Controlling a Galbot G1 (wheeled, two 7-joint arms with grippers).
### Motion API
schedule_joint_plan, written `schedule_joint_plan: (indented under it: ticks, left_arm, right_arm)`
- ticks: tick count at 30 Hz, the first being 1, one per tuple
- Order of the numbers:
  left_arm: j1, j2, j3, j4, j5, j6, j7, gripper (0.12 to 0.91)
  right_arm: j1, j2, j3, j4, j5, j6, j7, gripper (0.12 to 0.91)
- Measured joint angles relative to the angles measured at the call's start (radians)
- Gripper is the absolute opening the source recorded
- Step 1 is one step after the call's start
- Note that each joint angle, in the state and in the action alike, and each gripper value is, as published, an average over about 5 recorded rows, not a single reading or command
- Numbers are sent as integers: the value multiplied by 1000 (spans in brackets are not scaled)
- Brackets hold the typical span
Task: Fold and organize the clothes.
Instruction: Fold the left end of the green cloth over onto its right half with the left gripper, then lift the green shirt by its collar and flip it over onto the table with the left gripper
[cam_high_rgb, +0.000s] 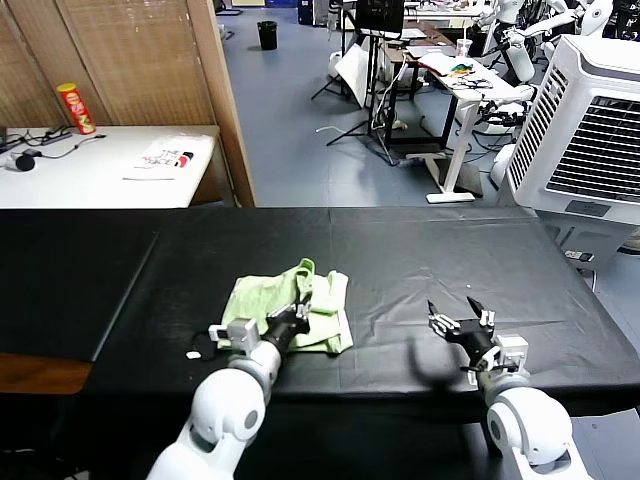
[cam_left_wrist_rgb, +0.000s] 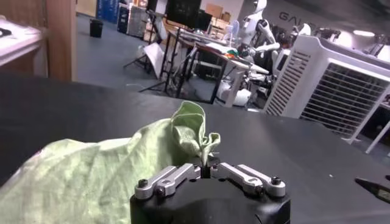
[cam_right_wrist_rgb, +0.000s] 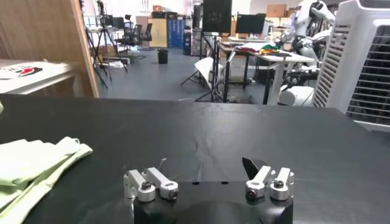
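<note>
Black cloth covers the long table, the landmark for all positions below. It spans nearly the whole head view; its far edge runs straight below a wooden partition and a white air cooler, and its near edge lies just ahead of both arms.

T-shirt: pale mint green, thin, wrinkled. It lies on the table left of centre, close to the near edge. It is bunched into a rough, partly doubled heap, one layer over another, with no square outline. A fold of it stands up in a peak, seen plainly in the left wrist view.

Left gripper: over the T-shirt's middle, well inside the table's near edge. Its jaws are closed tight on a pinch of the cloth just below the raised peak, fabric caught between the fingertips.

Right gripper: right of centre, well apart from the T-shirt, above bare table. The jaws stand fully spread, holding nothing.

Progress, as a judgement: folding is begun, not finished. Some doubling is done; squaring, flattening and a tidy final placement remain.

Room: wide bare table lies beyond the T-shirt and to its right, so there is space to spread or carry a fold over. The near edge is close, so drawing cloth toward the robot risks overhang.
</note>
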Motion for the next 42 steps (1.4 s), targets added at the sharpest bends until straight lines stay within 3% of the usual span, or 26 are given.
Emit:
schedule_joint_plan:
  ticks: [6, 9, 19, 22, 30, 36, 42]
  left_arm:
    - [4, -30, 12, 28, 43, -20, 29, 161]
    - [4, -45, 16, 44, 48, -40, 50, 206]
    - [24, -71, -18, 2, -84, -48, 101, 721]
    - [41, -35, -57, -31, -58, -79, 107, 786]
    - [131, 103, -218, -100, 13, -120, 104, 798]
    - [215, 106, -299, -102, 93, -155, 120, 798]
    - [235, 86, -324, -78, 91, -168, 125, 798]
  right_arm:
    - [12, 2, -21, -9, -4, 1, -4, 798]
    - [22, 1, -37, -14, -3, 3, -14, 798]
    - [110, -10, -137, -67, 37, 16, -57, 798]
    - [161, -1, -195, -98, 33, 24, -70, 798]
    - [355, 69, -387, -258, -70, 58, -74, 798]
    - [427, 127, -478, -391, -224, 43, -77, 798]
    - [432, 156, -493, -450, -387, 43, -28, 798]
